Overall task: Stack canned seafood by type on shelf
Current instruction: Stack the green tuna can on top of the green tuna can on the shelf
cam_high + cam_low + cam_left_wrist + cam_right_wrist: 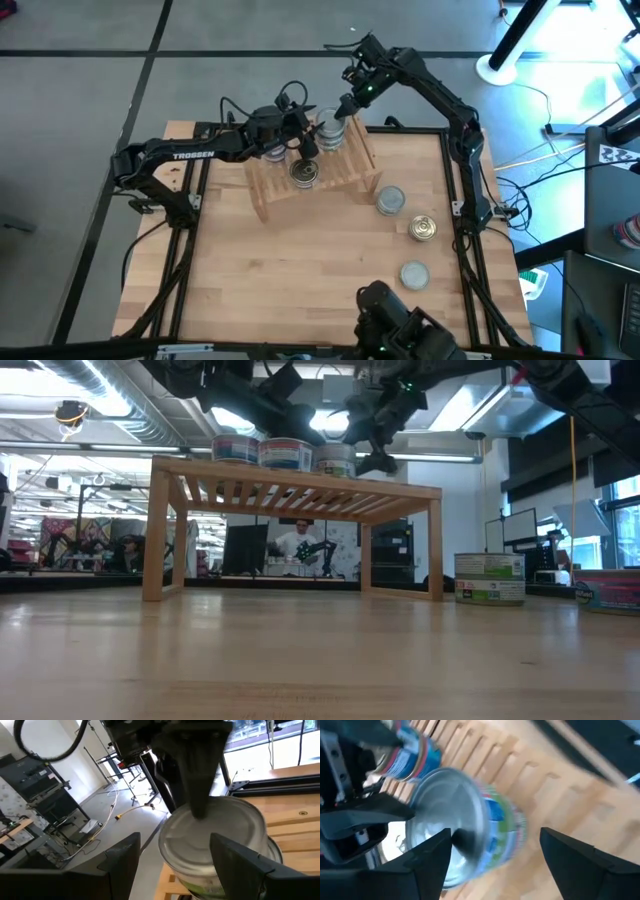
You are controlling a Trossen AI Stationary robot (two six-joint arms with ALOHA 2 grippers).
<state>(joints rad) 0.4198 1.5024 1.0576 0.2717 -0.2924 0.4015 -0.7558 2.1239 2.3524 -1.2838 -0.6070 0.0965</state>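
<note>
Four tins sit loose on the big table point(300, 280), well apart from the shelf point(350, 175): a grey-topped stack of two nearest the rack, a gold-topped tin point(424, 229) beyond it, and another grey-topped tin point(414, 274) closest to the front edge. On the shelf I can see a tin near its front point(303, 174) and some more at the back under the two arms. The low view shows three tins in a row up there point(285, 454), but from above the arms hide part of the pile, so I cannot count the shelf tins for sure. So the job looks partly done, with at least four tins left to move. The right gripper point(341, 108) hangs over the back tins with its fingers spread wide, one of them over the lid of a silver-topped tin with a green and blue label point(465, 845), and I think it is not squeezing that tin. The left gripper point(304, 140) is close by over the shelf, its fingers apart on each side of a tin point(220, 845), but I cannot tell if they hold it.
</note>
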